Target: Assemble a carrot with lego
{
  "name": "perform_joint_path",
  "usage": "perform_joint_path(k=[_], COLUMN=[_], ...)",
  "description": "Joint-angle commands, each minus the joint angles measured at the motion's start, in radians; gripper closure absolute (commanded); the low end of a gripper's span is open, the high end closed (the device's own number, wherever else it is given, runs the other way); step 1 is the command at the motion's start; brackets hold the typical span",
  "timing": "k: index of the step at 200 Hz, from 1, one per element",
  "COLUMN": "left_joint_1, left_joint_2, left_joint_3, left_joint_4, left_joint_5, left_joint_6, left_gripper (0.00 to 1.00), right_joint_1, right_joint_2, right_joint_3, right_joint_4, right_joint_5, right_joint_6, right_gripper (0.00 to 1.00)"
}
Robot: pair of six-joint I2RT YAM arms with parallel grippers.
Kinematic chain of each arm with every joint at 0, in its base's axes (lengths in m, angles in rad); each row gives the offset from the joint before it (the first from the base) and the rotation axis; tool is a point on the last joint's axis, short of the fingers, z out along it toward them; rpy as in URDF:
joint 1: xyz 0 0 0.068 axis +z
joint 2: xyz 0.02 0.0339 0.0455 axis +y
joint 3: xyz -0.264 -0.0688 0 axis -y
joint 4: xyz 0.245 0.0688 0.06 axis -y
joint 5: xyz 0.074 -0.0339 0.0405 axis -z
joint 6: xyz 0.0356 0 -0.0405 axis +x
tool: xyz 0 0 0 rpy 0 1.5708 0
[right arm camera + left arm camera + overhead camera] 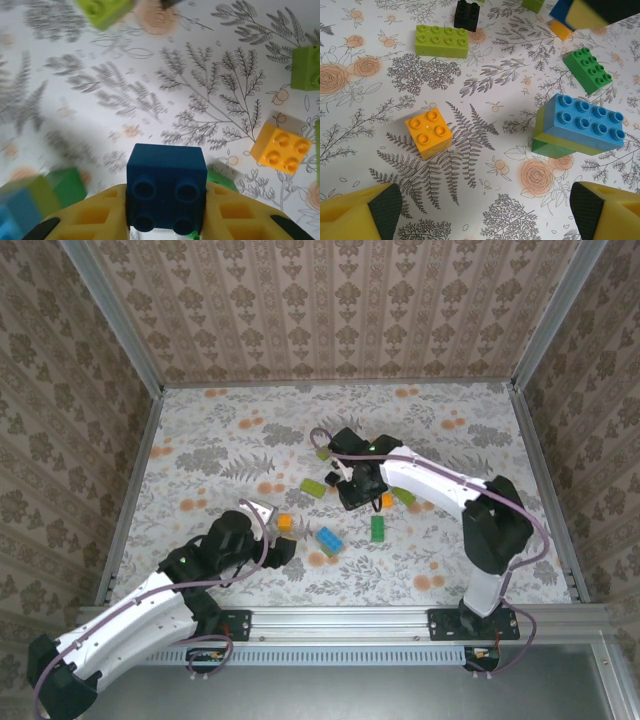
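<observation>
Right claw (165, 220): pinching a dark blue four-stud plastic brick (166, 185), one yellow finger flat on each side, studs toward the wrist camera.
Left claw (485, 212): spread wide and empty, hanging over an orange four-stud plastic brick (428, 132).
Around the right claw: a second orange brick (281, 148) lies near, and a lime-green brick (306, 67) farther out.
Around the left claw: a lime-green eight-stud brick (441, 41), a small black brick (466, 14), a dark green brick (588, 70) and a stack of blue, yellow and green bricks (582, 122).
Carrot: not yet begun. Its orange and lime-green pieces lie loose and apart on the floral-print table (220, 450).
Step in hand, my reading: blue suits no carrot, so this brick is likely being cleared aside.
Doing it well: keep the pinch square and set the brick down well apart from the orange and lime pieces. Then lower the left claw straight over the orange brick's flat sides.
</observation>
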Motion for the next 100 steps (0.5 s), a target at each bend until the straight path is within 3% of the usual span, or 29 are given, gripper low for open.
perform_joint_path(k=[1,25,100], left_joint_1=[-0.008,-0.009,-0.007], left_joint_2=[0.003,0.007,0.006], left_joint_3=[-0.001,-0.002,-0.001], left_joint_4=[0.016,0.017,0.017], left_joint_5=[-0.008,-0.008,-0.008], left_joint_6=[0.021,0.022,0.018], left_gripper=[0.1,0.1,0.1], right_joint_1=[0.036,0.067,0.167], right_joint_2=[-0.061,-0.081,-0.058], right_joint_3=[0.018,0.012,0.025], right_joint_4=[-0.098,-0.099,-0.11], right_joint_5=[-0.069,-0.123,-0.127], right_joint_6=[-0.088,-0.092,-0.076], right_gripper=[0.71,0.71,0.71])
